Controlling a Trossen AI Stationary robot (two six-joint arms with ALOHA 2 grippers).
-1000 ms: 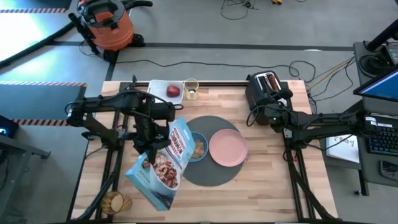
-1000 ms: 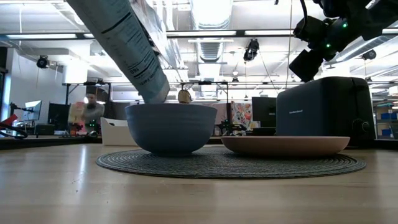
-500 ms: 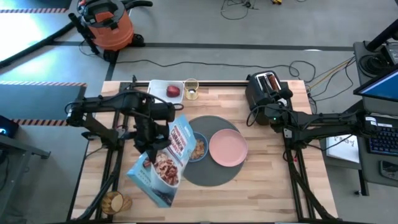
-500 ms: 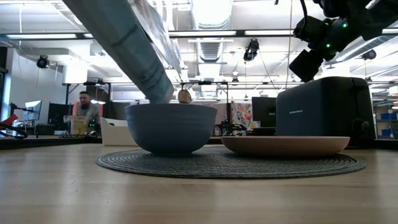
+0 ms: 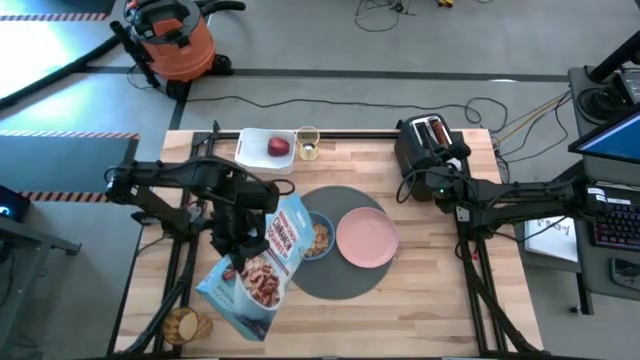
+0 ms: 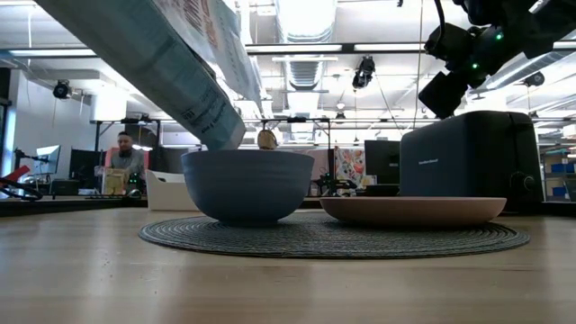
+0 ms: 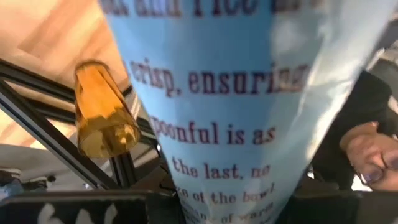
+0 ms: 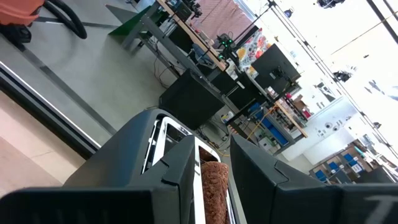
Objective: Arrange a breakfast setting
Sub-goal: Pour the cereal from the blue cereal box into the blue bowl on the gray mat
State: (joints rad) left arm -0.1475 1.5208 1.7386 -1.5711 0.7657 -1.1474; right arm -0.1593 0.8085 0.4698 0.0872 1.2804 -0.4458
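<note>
The left gripper (image 5: 238,232) grips a tilted blue cereal bag (image 5: 262,264), its open end over the blue bowl (image 5: 317,238) at centre frame (cereal already inside). The bowl and pink plate (image 5: 366,238) sit side by side on the grey mat (image 5: 338,280). The right gripper (image 5: 421,182) hangs beside the black toaster (image 5: 428,139), upper right; I cannot tell its finger state. The apple (image 5: 278,147) rests on the white tray (image 5: 252,150).
</note>
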